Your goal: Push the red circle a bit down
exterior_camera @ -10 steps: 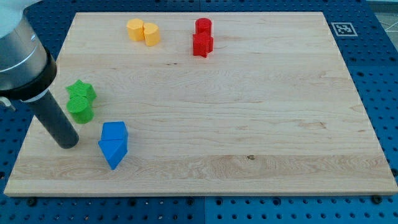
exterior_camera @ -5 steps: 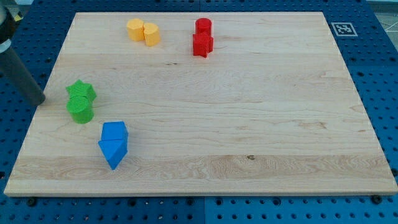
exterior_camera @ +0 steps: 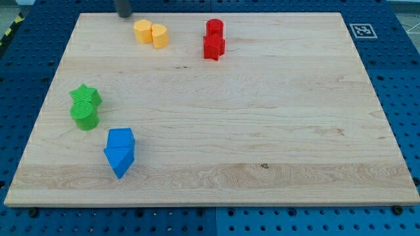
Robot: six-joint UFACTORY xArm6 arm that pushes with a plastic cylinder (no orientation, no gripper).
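My tip [exterior_camera: 123, 14] has moved since the earlier frame: then at the view's left edge beside the green blocks, now at the view's top edge, just left of the yellow pair, well apart from the red circle [exterior_camera: 214, 27]. No pincer fitted, so its state cannot be told.

Blocks unchanged. Red circle sits near the top edge, touching the red star [exterior_camera: 214, 47] below it.

Wooden surface [exterior_camera: 249, 124] lies on blue pegboard [exterior_camera: 400, 78]. Marker tag [exterior_camera: 362, 30] at top right corner. No containers seen.
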